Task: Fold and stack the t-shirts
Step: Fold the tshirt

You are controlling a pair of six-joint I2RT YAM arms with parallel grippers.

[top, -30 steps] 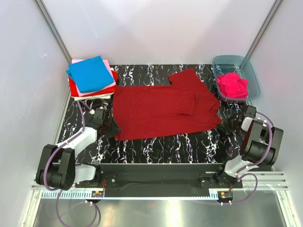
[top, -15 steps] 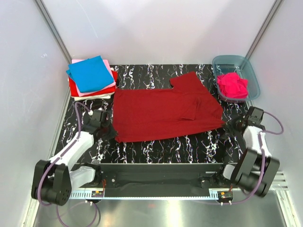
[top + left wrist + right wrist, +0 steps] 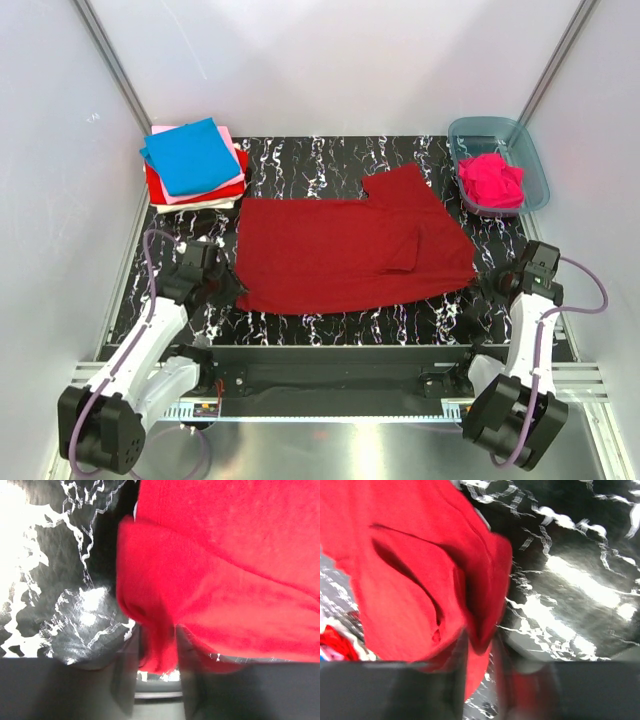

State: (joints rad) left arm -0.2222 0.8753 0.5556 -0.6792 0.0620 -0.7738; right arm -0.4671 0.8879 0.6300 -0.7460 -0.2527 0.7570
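left wrist: left pincer (image 3: 158, 652) pinches dark-red t-shirt (image 3: 225, 570)

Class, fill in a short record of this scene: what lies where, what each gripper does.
Centre: large dark red cloth t-shirt, spread out
Far left: folded stack, bright blue cloth t-shirt on top
Far right: translucent blue-grey plastic tub holding crumpled hot pink cloth t-shirt
Left gripper: shut on the dark red t-shirt's near left edge
Right gripper: shut on its near right edge
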